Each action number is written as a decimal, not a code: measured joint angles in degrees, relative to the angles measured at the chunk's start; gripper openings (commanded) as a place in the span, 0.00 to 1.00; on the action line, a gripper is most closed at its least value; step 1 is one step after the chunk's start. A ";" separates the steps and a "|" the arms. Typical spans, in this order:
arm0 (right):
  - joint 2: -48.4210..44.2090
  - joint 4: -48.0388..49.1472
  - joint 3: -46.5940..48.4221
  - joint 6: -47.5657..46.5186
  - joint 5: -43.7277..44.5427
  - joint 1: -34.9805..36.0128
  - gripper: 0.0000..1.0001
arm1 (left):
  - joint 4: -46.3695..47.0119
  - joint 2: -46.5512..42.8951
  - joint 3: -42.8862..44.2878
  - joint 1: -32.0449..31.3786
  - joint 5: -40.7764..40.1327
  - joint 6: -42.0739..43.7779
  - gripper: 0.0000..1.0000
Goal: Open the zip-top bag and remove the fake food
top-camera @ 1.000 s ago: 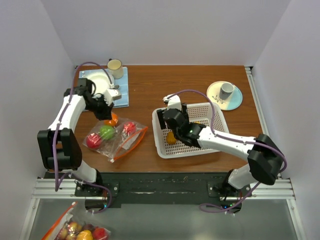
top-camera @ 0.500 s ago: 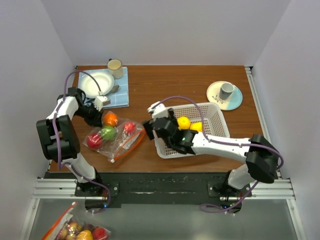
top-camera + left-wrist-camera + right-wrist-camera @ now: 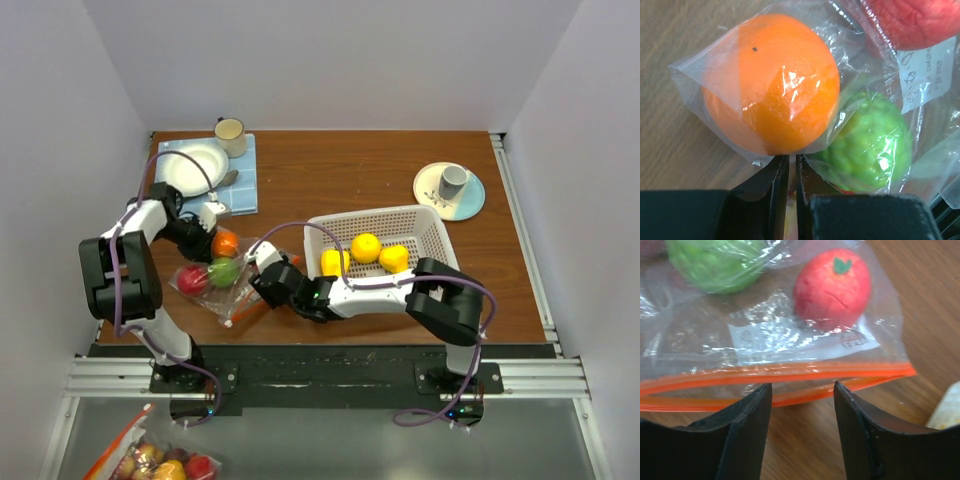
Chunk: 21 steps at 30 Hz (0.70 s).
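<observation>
- Zip-top bag (image 3: 225,285): clear crinkly film that catches the light, lying flat on the left front part of the table, between my two grippers.
- My left gripper (image 3: 790,160) sits at the bag's left end. Its black jaws are pressed to a thin slit, and the film is pinched there.
- Behind the bag lies a blue mat (image 3: 245,188) with a white plate (image 3: 193,167) on it and a cream mug (image 3: 231,130) at its far edge.
- Fake food inside the bag: a round orange piece (image 3: 775,85) with finely pitted skin, touching a bumpy green piece (image 3: 870,145), and a matte red piece (image 3: 832,287) with a small green top. A white printed label (image 3: 790,335) is on the film.
- The orange-red zip strip (image 3: 775,372) runs straight along the bag's right edge.
- My right gripper (image 3: 801,390) is just at this strip. Its jaws stand wide apart and hold nothing.
- The white basket (image 3: 425,225) of perforated plastic holds three glossy yellow pieces (image 3: 366,246).
- At the far right, a pale saucer (image 3: 430,187) carries a grey cup (image 3: 454,180).
- The table (image 3: 330,170) is brown wood with visible grain, and plain white walls (image 3: 330,60) enclose it on three sides.
</observation>
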 measured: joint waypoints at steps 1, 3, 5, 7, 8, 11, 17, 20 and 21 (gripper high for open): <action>0.17 0.39 0.00 0.17 -0.63 0.00 0.54 | 0.17 -0.11 -0.35 -0.02 -0.22 0.00 0.14; 0.20 1.53 0.02 0.28 -1.40 0.00 0.53 | 0.68 -0.20 -1.01 -0.04 -0.76 0.02 0.12; 0.20 2.47 0.33 0.50 -2.38 0.00 0.55 | 1.27 -0.20 -1.53 -0.13 -1.53 -0.02 0.12; 0.20 3.19 0.57 0.79 -3.04 0.02 0.58 | 1.60 -0.20 -1.97 -0.26 -2.29 0.00 0.12; 0.28 3.89 0.70 1.03 -3.61 0.02 0.59 | 1.81 -0.22 -2.19 -0.33 -2.54 0.00 0.12; 1.09 4.59 1.42 1.51 -4.15 0.07 0.65 | 2.27 -0.44 -2.73 -0.46 -3.10 -0.13 0.12; 6.05 6.51 3.87 3.04 -5.62 0.07 0.99 | 2.56 -1.75 -2.82 -2.99 -4.24 -1.73 0.12; 8.20 7.08 4.31 3.54 -7.13 0.09 0.99 | 3.39 -3.37 -3.78 -6.49 -5.16 -3.52 0.12; 8.72 7.41 4.50 3.58 -7.26 0.11 0.99 | 3.78 -3.89 -4.20 -7.91 -5.31 -4.09 0.12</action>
